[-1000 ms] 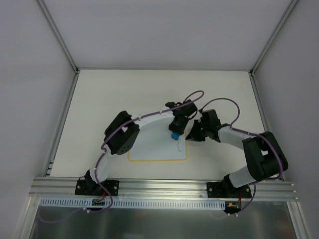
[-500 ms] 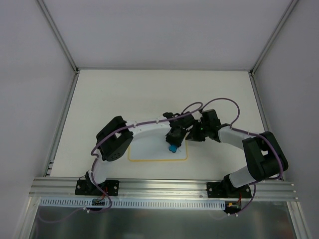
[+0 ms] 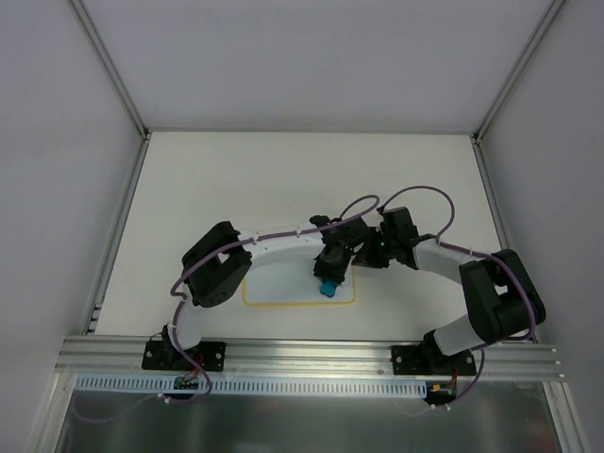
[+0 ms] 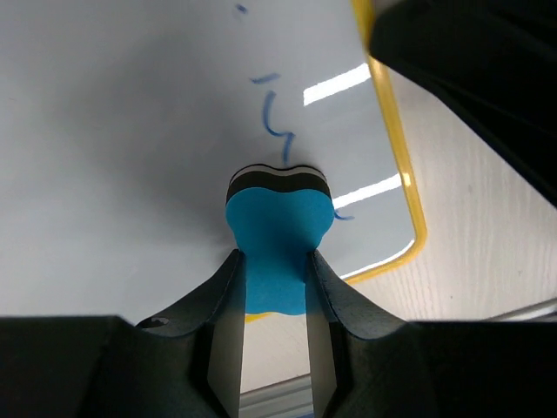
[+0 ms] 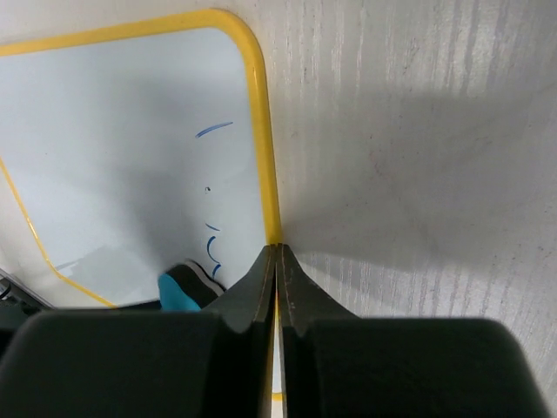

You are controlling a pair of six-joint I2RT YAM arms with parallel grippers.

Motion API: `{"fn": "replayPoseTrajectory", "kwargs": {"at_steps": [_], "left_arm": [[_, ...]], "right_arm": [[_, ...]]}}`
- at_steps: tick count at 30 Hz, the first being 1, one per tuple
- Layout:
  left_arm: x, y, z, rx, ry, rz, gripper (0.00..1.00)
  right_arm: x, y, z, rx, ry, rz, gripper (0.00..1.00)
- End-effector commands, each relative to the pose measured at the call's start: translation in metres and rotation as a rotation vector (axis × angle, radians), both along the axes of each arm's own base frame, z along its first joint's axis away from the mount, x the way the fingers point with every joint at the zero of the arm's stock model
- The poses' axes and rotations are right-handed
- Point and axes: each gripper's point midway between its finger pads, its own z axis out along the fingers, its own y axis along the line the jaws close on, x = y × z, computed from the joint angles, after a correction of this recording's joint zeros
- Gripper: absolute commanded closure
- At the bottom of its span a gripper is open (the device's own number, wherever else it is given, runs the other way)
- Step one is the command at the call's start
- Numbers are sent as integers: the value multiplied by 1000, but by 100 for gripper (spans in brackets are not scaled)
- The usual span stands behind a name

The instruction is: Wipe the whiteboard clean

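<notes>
The whiteboard (image 3: 283,288), white with a yellow border, lies flat at the table's near middle. My left gripper (image 3: 327,281) is shut on a blue eraser (image 3: 327,290) and presses it on the board near its front right corner. In the left wrist view the eraser (image 4: 278,231) sits between my fingers (image 4: 228,296), just below a few blue marks (image 4: 277,122). My right gripper (image 5: 277,250) is shut, its tips resting on the board's yellow right edge (image 5: 261,131). The right wrist view also shows faint blue marks (image 5: 213,131) and the eraser (image 5: 178,292).
An aluminium rail (image 3: 311,354) runs along the near edge behind the arm bases. White walls and metal posts (image 3: 113,66) enclose the table. The right arm's dark body (image 4: 487,78) hangs close over the board's right edge.
My left gripper has dragged the eraser toward the board's near edge, over the blue scribble, which no longer shows in the top view. The right gripper has stayed put.
</notes>
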Motion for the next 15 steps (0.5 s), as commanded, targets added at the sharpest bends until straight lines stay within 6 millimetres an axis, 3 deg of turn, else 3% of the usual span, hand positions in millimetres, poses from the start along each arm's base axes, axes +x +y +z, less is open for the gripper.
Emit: {"fn": "replayPoseTrajectory", "kwargs": {"at_steps": [1,2,4,7,8,12,14,15], "left_arm": [[23,25,3,63,-28,102,92],[27,23,13,42,-49,116,88],[35,25,25,30,-95,143,70],[47,29,46,3,-153,179,33],[49,29,54,-15,-166,186,26],[53,37,77,-51,-219,215,6],[57,46,97,-72,-274,246,1],[57,54,96,-60,-286,261,2]], "right_arm": [[-22,-34,-29,-179,77,-26,96],[-21,-35,-27,-184,69,-26,94],[-18,-39,-20,-203,38,-31,87],[-12,-45,-3,-237,-22,-36,73],[-14,-48,1,-252,-22,-37,71],[-12,-49,29,-299,-108,-29,52],[-10,-52,37,-344,-140,-47,45],[-10,-43,47,-339,-171,-24,44]]}}
